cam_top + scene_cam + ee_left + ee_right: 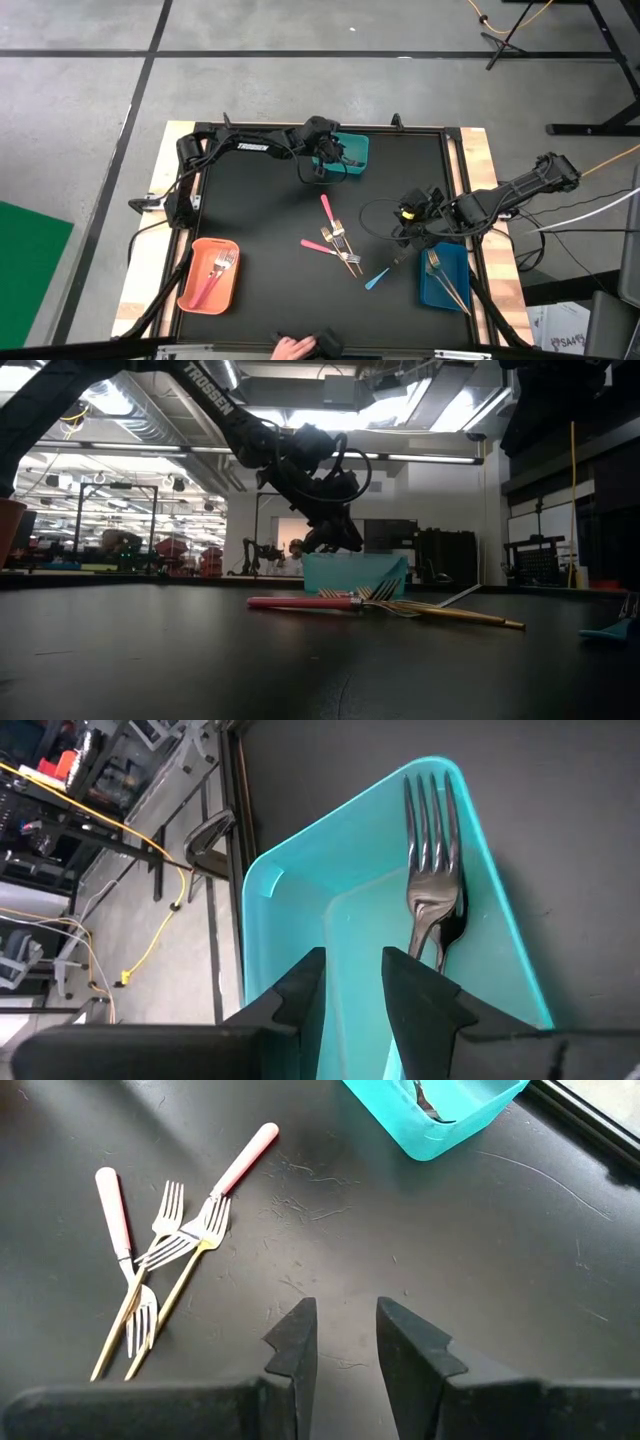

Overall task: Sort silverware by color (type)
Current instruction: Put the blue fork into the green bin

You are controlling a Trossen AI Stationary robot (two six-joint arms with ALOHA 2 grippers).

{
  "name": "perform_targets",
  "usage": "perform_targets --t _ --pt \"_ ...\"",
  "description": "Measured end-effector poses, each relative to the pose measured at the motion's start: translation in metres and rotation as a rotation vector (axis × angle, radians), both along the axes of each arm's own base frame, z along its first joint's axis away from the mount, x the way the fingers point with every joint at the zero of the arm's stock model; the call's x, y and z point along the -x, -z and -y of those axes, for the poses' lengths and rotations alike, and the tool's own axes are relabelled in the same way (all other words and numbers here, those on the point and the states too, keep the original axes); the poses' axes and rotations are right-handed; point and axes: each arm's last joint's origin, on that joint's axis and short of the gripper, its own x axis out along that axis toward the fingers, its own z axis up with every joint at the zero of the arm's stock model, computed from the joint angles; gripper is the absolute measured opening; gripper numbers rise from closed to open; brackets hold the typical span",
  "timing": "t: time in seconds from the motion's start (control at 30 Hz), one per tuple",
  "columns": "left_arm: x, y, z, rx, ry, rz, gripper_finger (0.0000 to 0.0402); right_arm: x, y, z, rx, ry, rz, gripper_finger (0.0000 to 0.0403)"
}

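The black rectangular tabletop (260, 230) carries three plastic bins. The orange rectangular bin (208, 275) near the left front corner holds pink-handled forks (212, 272); the dark blue rectangular bin (445, 277) on the right holds gold-handled forks (446, 280); the teal rectangular bin (300, 910) at the far edge holds a metal-headed fork (432, 870) lying against its side wall. The left gripper (352, 982) hangs over the teal bin, fingers parted and grasping nothing. The right gripper (345, 1330) hovers above bare tabletop beside the dark blue bin, fingers parted and empty. A tangle of pink and gold forks (335, 240) lies mid-table, with a light-blue-handled utensil (378, 277) just beside the blue bin.
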Motion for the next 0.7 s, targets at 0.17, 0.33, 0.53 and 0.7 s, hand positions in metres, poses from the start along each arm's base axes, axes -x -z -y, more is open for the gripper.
perform_targets --t 0.17,0.33,0.53,0.7 --pt "-0.009 -0.003 0.015 0.024 0.012 0.042 0.0095 0.0 0.0 0.0 0.0 0.0 -0.001 0.0095" --pt "-0.02 -0.008 0.034 -0.01 0.013 0.095 0.0095 0.0 0.0 0.0 0.001 0.0 -0.002 0.0095" --pt "-0.03 -0.02 0.058 -0.061 0.017 0.158 0.0095 0.0 0.0 0.0 0.002 0.0 -0.005 0.0095" --pt "-0.029 -0.043 0.078 -0.082 0.02 0.188 0.0095 0.001 0.0 0.0 0.003 0.0 -0.007 0.0095"
